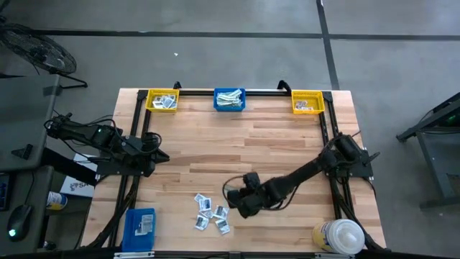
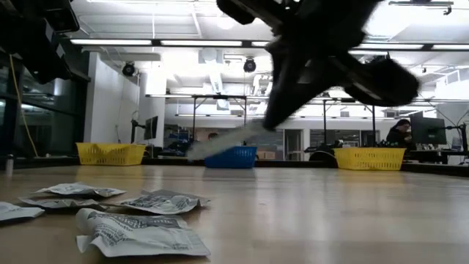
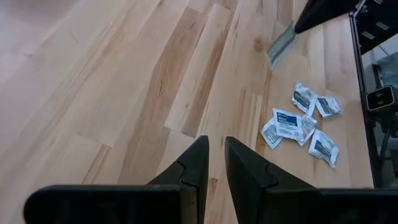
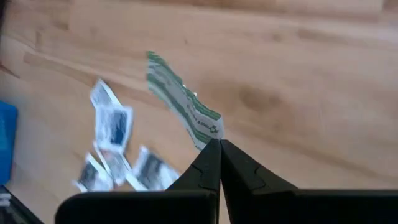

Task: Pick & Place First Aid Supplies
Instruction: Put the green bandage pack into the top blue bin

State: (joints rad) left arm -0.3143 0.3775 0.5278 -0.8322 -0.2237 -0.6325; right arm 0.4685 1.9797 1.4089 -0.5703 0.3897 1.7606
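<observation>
1. The bench (image 1: 237, 155) carried three small bins along its far edge, at twelve o'clock in the high view: a yellow bin (image 1: 162, 100) toward eleven, a blue bin (image 1: 229, 99) at twelve and another yellow bin (image 1: 307, 102) toward one. All three already held packets, so the sorting looked partly done.
2. A cluster of white packets (image 1: 210, 213) remained on the bench toward six o'clock, so that work appeared left to do.
3. The right gripper (image 4: 219, 144) hovered above the bench just beside that cluster, at its three o'clock, jaws clenched on one end of a green-and-white strip (image 4: 181, 101). The rest of the strip stuck out past the tips, clear of the wood. By the look of it, this piece was lifted but not yet carried to a bin.
4. The left gripper (image 3: 212, 163) waited at nine o'clock, jaws slightly parted and holding nothing.
</observation>
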